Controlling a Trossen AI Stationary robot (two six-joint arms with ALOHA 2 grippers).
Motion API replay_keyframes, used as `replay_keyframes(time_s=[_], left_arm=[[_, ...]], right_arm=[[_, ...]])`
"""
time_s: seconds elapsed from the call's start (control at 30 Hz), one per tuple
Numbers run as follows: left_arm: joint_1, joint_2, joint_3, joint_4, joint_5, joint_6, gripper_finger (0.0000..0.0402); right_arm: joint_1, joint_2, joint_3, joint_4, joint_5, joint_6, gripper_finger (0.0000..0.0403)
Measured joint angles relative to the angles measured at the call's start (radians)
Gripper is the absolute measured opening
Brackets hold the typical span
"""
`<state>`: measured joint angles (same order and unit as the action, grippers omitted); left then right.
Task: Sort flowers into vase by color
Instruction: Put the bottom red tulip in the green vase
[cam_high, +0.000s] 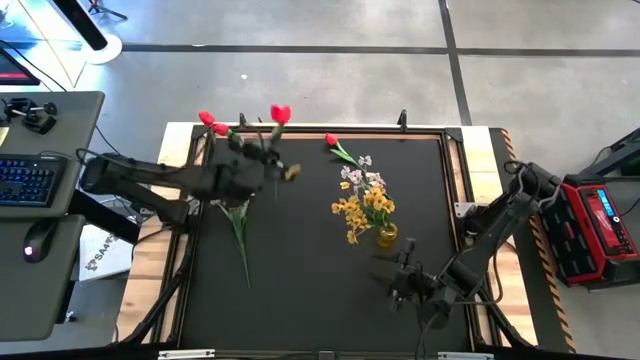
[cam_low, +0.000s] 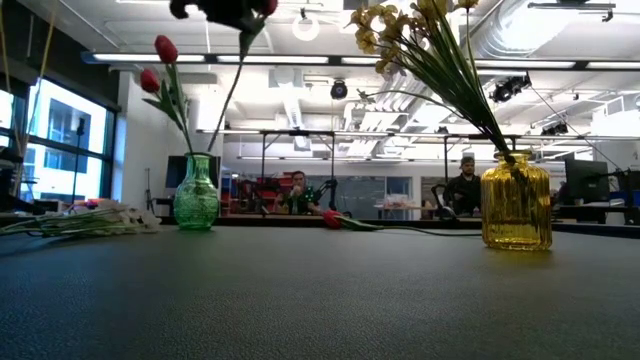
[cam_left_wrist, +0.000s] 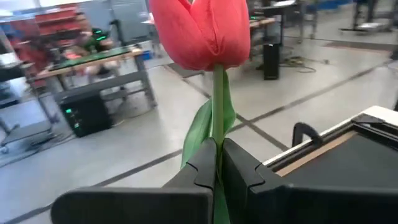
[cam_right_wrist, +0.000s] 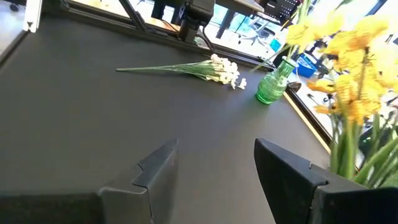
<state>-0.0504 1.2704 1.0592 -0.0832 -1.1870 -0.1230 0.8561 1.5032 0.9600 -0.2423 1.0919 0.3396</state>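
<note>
tulip (cam_left_wrist: 200, 30) sits clamped between the left gripper (cam_high: 262, 157) fingers, pinched on its stem just under the leaf, with the red head standing straight up above the jaws. its long axis runs upright, bloom at the top and stem tail hanging down through the fingers. seen from above, the gripper holds it over the far left part of the table, close by the green vase (cam_low: 196, 194), which already has two red tulips (cam_low: 165, 48) leaning out of it. the vase lies just to the gripper's left and a bit farther back, so i'd judge the coming move is a short carry over the vase mouth and then a drop straight down, stem end first. the stem looks close to plumb already, which should suit that narrow neck.

nearer the front right, the right gripper (cam_right_wrist: 214, 163) waits low over bare mat with its fingers apart and nothing between them. just beyond it stands the yellow vase (cam_low: 516, 201) with the yellow bunch (cam_high: 365, 208) in it. the white sprig (cam_right_wrist: 199, 70) lies flat on the mat near the green vase, blossoms toward the vase and stem trailing away. one more red tulip (cam_high: 338, 148) lies flat near the far edge, nearer the left arm.
</note>
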Motion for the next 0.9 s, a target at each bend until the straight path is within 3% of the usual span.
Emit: replay_keyframes(time_s=[0.07,0.17,0.23,0.33,0.53,0.9], left_arm=[[0.067,-0.019,-0.013,0.101,0.133,0.089,0.0],[0.156,-0.055,-0.099,0.409,0.424,0.285,0.0],[0.208,-0.076,-0.15,0.562,0.488,0.365,0.0],[0.286,-0.116,-0.21,0.678,0.465,0.445,0.0],[0.399,-0.19,-0.294,0.689,0.406,0.436,0.0],[0.406,-0.241,-0.326,0.687,0.266,0.589,0.0]], right_arm=[[0.002,0.026,0.0,0.034,0.005,-0.001,0.0195],[0.002,0.07,0.0,0.079,0.005,-0.004,0.0195],[0.002,0.094,0.0,0.115,0.005,0.0,0.0195],[0.009,0.122,0.0,0.164,0.005,0.005,0.0195],[0.01,0.133,0.0,0.195,0.025,0.007,0.0195],[0.007,0.133,0.0,0.216,0.042,-0.005,0.0195]])
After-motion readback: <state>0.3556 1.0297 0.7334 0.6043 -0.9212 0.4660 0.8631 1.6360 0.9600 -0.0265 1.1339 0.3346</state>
